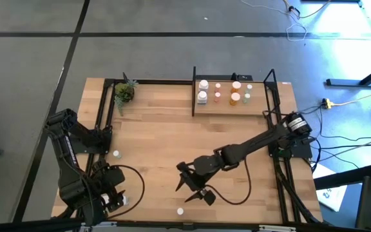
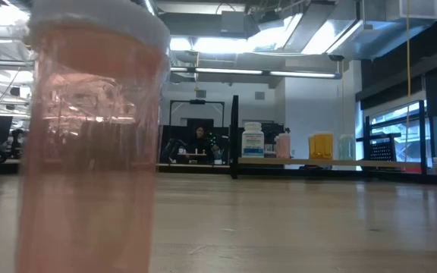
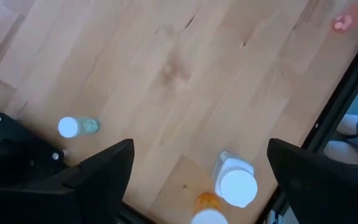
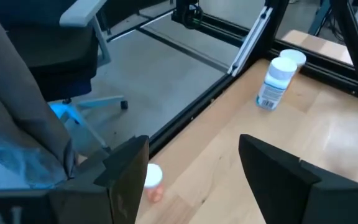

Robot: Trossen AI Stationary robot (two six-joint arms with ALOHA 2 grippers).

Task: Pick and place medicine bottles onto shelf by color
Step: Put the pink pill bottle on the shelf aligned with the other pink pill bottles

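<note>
Right end effector [image 1: 192, 187] hangs open at lower centre; the shelf [image 1: 232, 104] bottles' labels are unreadable.

Grey concrete floor [image 1: 140, 38] surrounds the worktop [image 1: 166, 142]. Ceiling strip lights [image 2: 234, 73] and tall windows [image 2: 400, 136] illuminate the room. An office chair [image 4: 73, 43] stands just beyond the worktop edge.
</note>
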